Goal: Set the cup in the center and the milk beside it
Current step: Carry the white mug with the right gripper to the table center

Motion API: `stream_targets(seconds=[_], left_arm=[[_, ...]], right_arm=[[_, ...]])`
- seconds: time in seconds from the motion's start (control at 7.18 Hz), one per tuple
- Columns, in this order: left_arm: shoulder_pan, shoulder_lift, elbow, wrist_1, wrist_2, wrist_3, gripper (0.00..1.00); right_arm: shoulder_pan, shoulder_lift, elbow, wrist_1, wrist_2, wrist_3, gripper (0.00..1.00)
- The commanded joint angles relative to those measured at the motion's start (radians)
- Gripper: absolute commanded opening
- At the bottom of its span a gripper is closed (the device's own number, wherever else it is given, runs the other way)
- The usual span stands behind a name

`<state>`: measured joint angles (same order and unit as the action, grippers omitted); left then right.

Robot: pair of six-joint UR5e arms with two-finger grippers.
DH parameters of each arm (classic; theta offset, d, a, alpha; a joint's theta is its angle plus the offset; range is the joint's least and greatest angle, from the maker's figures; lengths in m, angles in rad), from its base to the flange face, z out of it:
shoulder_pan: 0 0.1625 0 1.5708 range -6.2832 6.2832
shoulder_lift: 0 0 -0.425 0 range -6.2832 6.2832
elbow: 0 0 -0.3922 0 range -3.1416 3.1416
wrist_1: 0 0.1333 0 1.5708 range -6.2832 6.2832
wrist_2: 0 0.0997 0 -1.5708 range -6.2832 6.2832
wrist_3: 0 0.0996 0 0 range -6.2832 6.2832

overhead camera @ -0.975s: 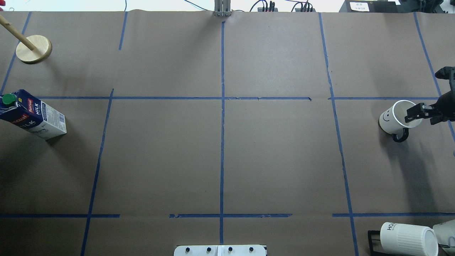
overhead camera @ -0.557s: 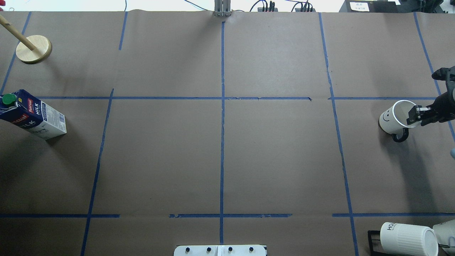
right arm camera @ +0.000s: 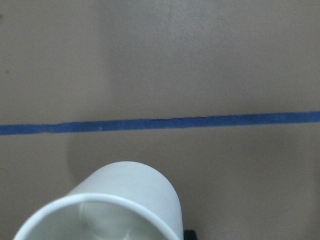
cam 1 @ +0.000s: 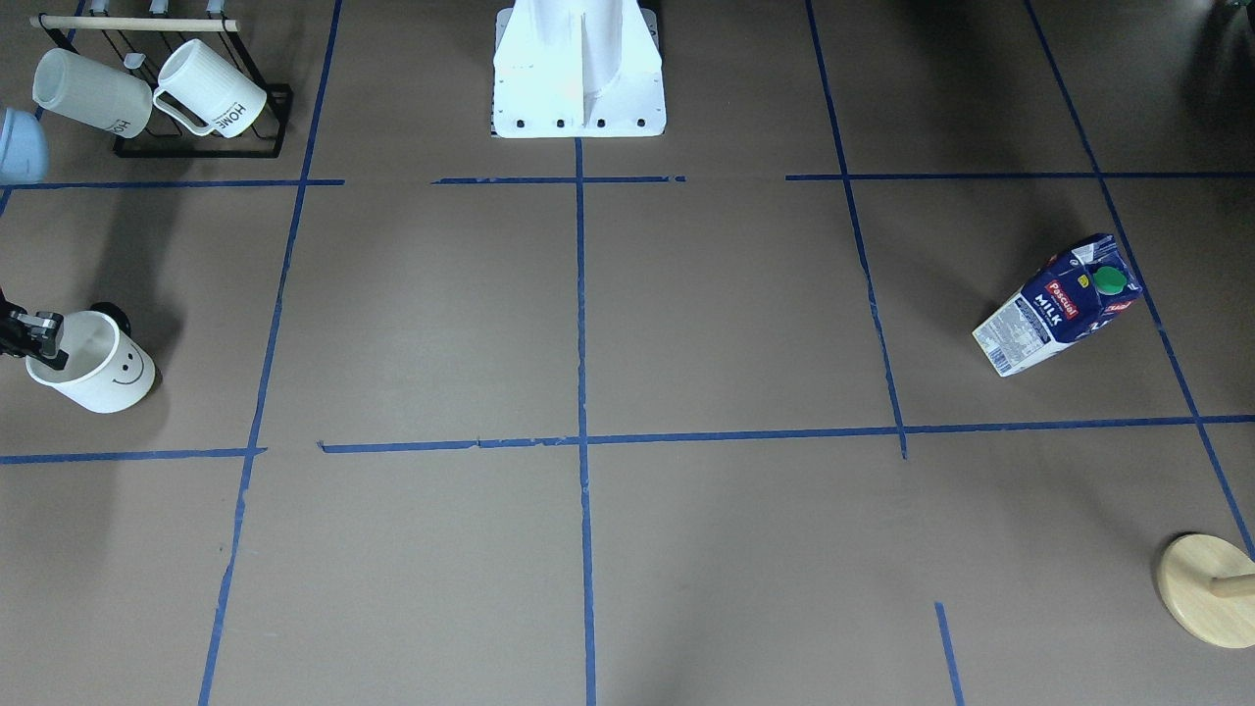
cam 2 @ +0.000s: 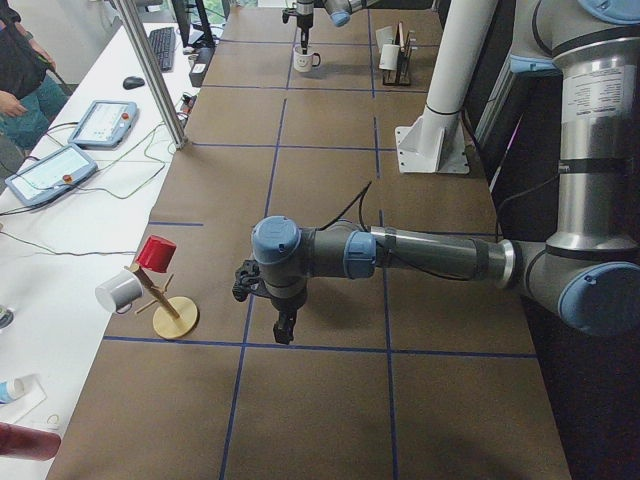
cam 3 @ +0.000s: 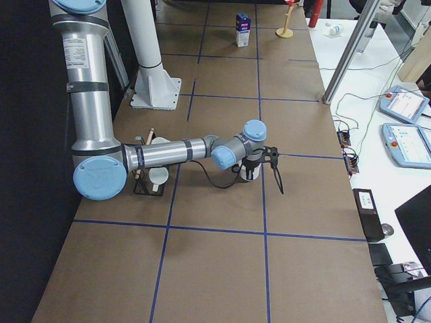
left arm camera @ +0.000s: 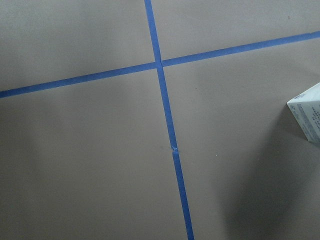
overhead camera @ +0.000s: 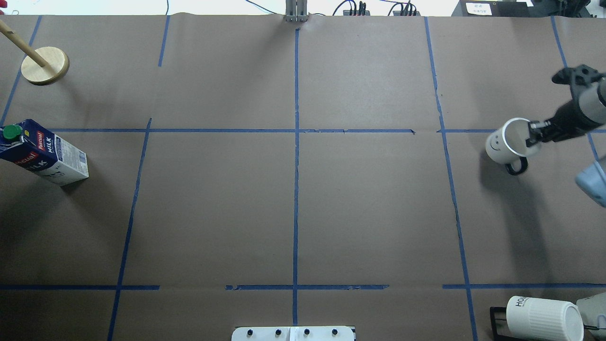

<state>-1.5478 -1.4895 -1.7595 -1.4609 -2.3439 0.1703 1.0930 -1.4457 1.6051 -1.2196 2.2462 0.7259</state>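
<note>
The right gripper [overhead camera: 534,134] is pinching the cup [overhead camera: 503,142] by its rim, near the overhead view's right edge. The milk [overhead camera: 47,155] is standing at the left edge, well apart. The left gripper [cam 2: 284,332] is showing too small to tell its opening.

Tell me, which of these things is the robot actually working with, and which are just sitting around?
In the job: the cup, held at its rim by the right gripper; the milk; the center tape crossing.

Just lying about: ribbed HOME mugs on their black rack; wooden peg stand.
</note>
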Motion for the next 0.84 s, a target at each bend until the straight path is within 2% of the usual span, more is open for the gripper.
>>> stream_targets(seconds=[0.0,0.14,0.28,0.42,0.7], left_arm=[[0.000,0.000,-0.003,-0.001,0.000,0.000,1.00],[0.000,0.000,-0.005,-0.001,-0.002,0.000,1.00],[0.000,0.000,-0.005,-0.002,-0.002,0.000,1.00],[0.000,0.000,-0.005,-0.002,-0.002,0.000,1.00],[0.000,0.000,-0.003,-0.002,-0.002,0.000,1.00]], right_arm=[[-0.053,0.236,0.012,-0.263,-0.008,0.010,0.00],[-0.123,0.336,0.004,-0.349,-0.014,0.100,0.00],[-0.181,0.416,-0.008,-0.369,-0.046,0.218,0.00],[-0.243,0.512,-0.052,-0.400,-0.080,0.337,0.00],[-0.336,0.634,-0.147,-0.394,-0.134,0.543,0.00]])
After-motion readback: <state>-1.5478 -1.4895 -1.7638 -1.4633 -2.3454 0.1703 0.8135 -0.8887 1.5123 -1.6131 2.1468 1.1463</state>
